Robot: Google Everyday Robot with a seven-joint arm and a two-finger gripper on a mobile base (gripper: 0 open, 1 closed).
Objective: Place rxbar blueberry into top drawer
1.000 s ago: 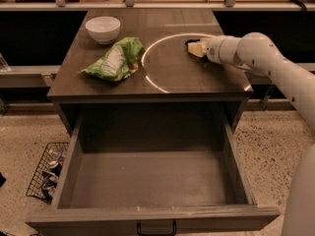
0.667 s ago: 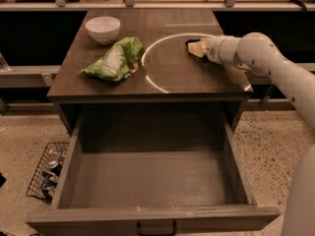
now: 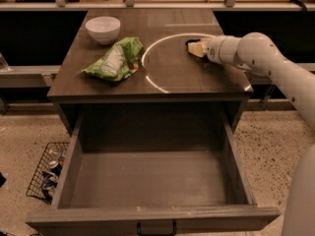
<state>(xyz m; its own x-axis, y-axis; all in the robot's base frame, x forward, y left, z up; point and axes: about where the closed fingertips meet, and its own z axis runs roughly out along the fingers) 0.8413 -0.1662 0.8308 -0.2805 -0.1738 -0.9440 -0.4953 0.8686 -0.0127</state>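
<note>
My gripper (image 3: 196,48) is low over the right side of the dark tabletop (image 3: 172,77), at the end of the white arm (image 3: 256,50) that reaches in from the right. A small dark shape, seemingly the rxbar blueberry (image 3: 192,42), lies at the gripper's tip, mostly hidden by it. The top drawer (image 3: 147,214) is pulled wide open below the tabletop. Its inside is bare, and its small black handle (image 3: 155,228) shows at the bottom edge.
A green chip bag (image 3: 115,59) lies on the left of the tabletop and a white bowl (image 3: 103,29) stands behind it. A wire basket (image 3: 45,173) sits on the floor left of the drawer. A dark counter runs behind.
</note>
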